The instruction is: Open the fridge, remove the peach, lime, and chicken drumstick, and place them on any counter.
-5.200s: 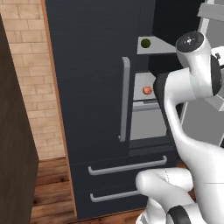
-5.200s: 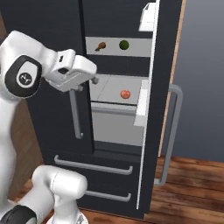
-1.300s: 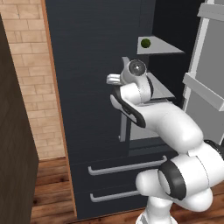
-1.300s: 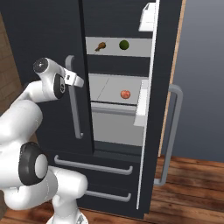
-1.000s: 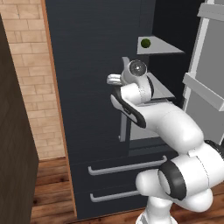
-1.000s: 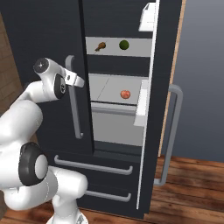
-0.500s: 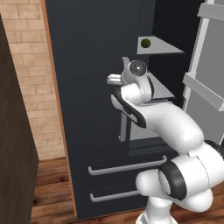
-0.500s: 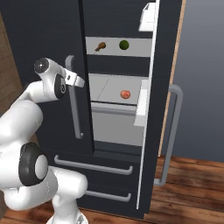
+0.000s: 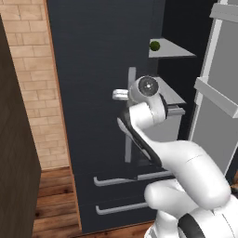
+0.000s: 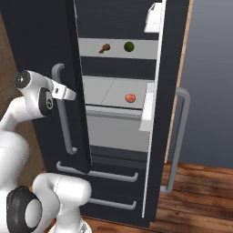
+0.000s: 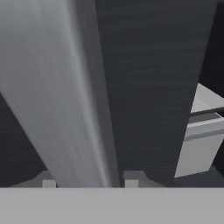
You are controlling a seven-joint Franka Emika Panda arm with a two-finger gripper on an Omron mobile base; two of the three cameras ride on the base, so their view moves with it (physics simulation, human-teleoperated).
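A brick wall and a wooden plank floor are framing the tall dark navy double-door fridge (image 10: 41,41), whose right door is already standing open while the left door is only slightly ajar. The robot's two-finger gripper (image 11: 87,181) is sitting at the long grey vertical bar handle (image 11: 57,96) of that left door, and the hand view is showing one fingertip on each side of the bar, so the fingers are standing narrow around it and appear to be gripping it.

On the pale upper shelf, the small brown chicken drumstick (image 10: 105,47) is lying just left of the round dark green lime (image 10: 129,46). The small orange-red peach (image 10: 130,98) is resting on the shelf below.

To do this step well, the arm should be pulling along the arc of the door's hinge, not straight back, so the bar is not slipping out of the fingers. The grip should be staying square on the handle until the left door is swinging wide enough to clear the shelves.
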